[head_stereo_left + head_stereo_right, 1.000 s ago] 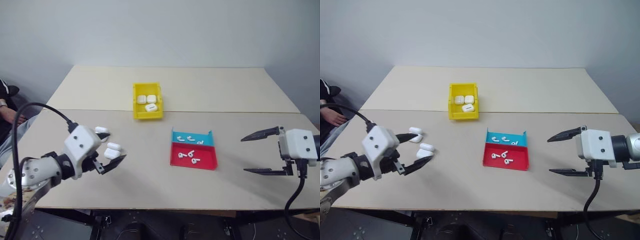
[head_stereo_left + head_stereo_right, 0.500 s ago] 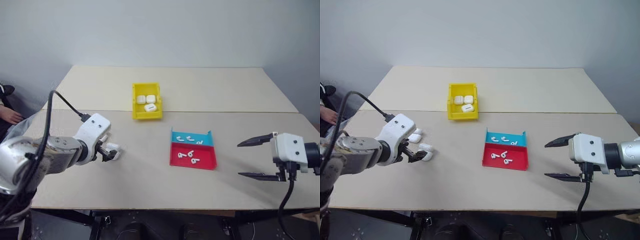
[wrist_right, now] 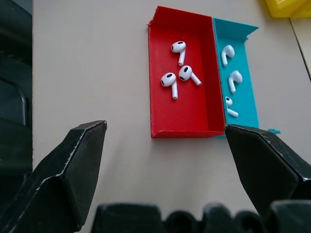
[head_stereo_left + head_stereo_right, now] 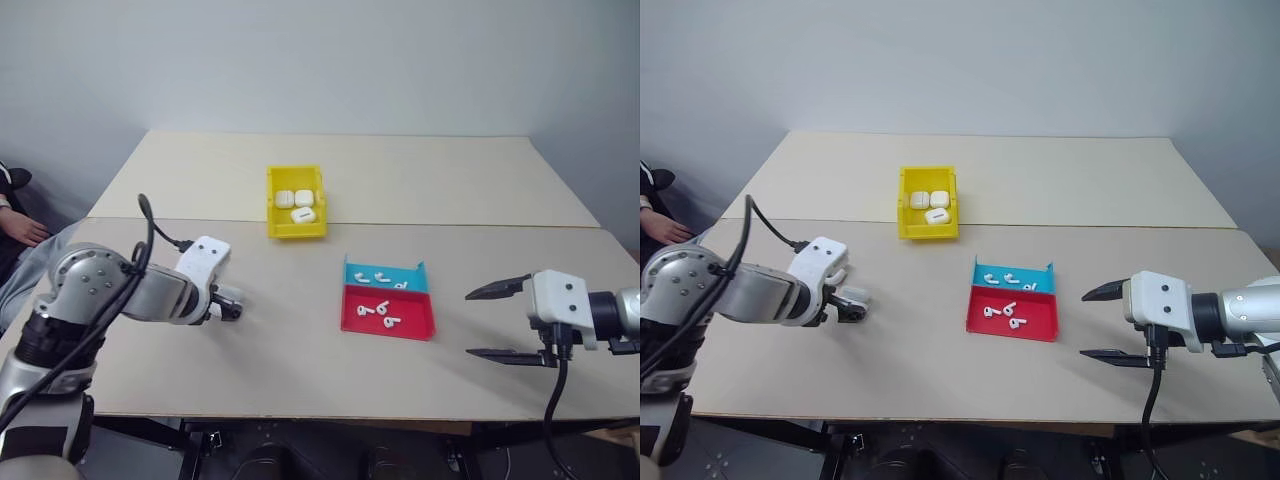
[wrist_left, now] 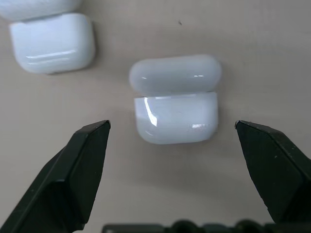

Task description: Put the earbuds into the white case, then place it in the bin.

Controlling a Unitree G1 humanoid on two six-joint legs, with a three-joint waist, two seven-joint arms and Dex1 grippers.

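My left gripper (image 4: 226, 308) points down at the table's left side, open, its black fingertips on either side of a white case (image 5: 176, 116) without touching it. That case lies with its lid (image 5: 175, 74) hinged open. A second white case (image 5: 52, 42) lies beside it. Several white earbuds (image 3: 177, 74) lie in the red and blue tray (image 4: 346, 318) at mid-table. The yellow bin (image 4: 271, 203) stands further back and holds three white cases (image 4: 296, 203). My right gripper (image 4: 468, 324) hovers open to the right of the tray, with nothing between its fingers.
A seam (image 4: 480, 225) runs across between the two tabletops, just behind the tray. A person's arm (image 4: 18, 228) rests beyond the table's left edge. Bare tabletop (image 4: 300, 360) lies between the left gripper and the tray.
My left arm has reached forward and down, and its wrist has rolled, so the open gripper now points down over the open case. My right gripper has sunk a little.
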